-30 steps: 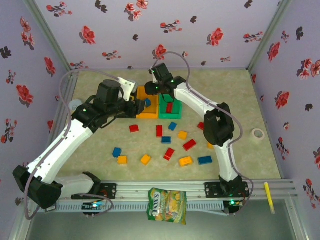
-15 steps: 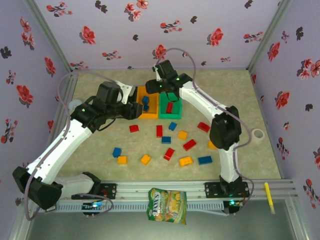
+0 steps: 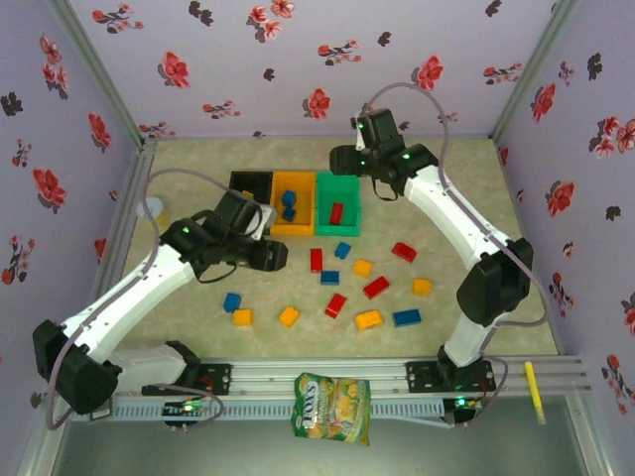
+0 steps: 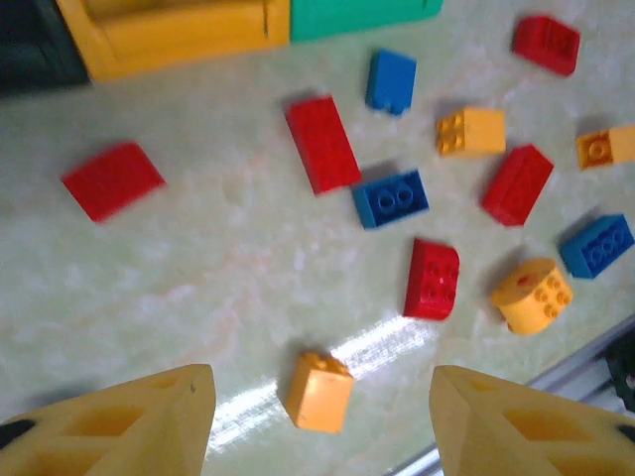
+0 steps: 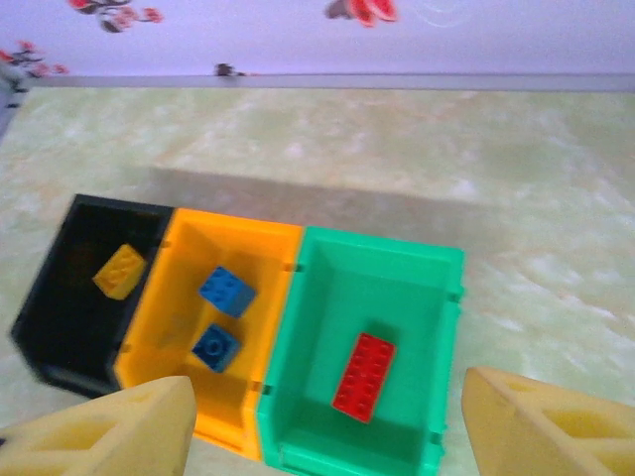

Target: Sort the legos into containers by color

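**Q:** Where are the hands?

**A:** Seen from overhead, the left hand hangs left of centre, beside the loose legos, which are red, blue and yellow-orange and lie strewn across the counter. It is spread apart with nothing in it. The right hand hovers at upper centre, by the far edge of the green bin. It is also spread apart and empty.

**Q:** What lies in the bins?

**A:** The containers sit joined in a row at upper centre. The black bin holds one yellow-orange brick. The orange bin holds two blue bricks. The green bin holds a red brick.
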Motion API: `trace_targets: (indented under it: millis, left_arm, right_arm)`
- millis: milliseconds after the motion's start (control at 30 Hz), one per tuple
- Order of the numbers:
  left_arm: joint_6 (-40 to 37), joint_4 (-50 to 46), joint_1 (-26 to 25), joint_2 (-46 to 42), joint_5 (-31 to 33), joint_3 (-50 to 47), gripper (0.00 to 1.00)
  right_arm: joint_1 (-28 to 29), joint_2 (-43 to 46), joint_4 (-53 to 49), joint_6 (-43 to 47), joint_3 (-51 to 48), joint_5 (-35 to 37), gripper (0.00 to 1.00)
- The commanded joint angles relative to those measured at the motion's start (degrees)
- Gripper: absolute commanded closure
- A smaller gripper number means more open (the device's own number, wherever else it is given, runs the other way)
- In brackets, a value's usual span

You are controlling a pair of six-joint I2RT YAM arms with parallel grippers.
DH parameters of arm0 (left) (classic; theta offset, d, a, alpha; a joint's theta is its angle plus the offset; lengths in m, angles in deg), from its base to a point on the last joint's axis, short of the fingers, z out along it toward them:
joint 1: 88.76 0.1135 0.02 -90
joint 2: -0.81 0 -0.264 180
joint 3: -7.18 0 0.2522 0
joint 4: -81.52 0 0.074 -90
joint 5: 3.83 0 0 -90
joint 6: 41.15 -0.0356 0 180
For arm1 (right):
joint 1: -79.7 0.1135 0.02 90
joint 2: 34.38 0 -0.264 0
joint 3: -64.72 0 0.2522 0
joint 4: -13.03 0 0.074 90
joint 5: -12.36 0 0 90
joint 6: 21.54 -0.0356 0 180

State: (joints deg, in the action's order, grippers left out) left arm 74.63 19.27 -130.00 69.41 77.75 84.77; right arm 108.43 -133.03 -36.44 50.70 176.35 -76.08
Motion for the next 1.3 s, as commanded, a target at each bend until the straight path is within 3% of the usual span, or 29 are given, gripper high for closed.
trace_targets:
  millis: [0, 200, 467, 1033, 1267]
  left_arm:
    - [4.92, 0.46, -3.42, 0.93, -2.71, -2.96, 0.4]
    - [3.99, 0.61, -9.21, 5.9, -2.58, -5.47, 0.41]
    - [1.41, -1.83, -12.9, 10.75, -0.84, -6.26, 0.35]
    - [-0.97, -1.61, -16.55, 24.62, 3.77, -5.22, 0.33]
    - [-1.98, -2.0, -17.39, 27.7, 4.11, -4.08, 0.38]
  right_arm:
    - [-1.71, 3.46, -2.28, -1.76, -2.46, 3.49, 0.28]
    - [-3.3, 6.82, -2.46, -1.79, -5.09, 4.99, 0.27]
    - [-4.11, 9.51, -4.0, -1.75, -6.72, 6.73, 0.26]
    - [-4.45, 10.91, -5.94, -1.49, -7.13, 8.67, 0.25]
    - [-4.56, 11.54, -6.13, -1.4, -7.51, 9.31, 0.25]
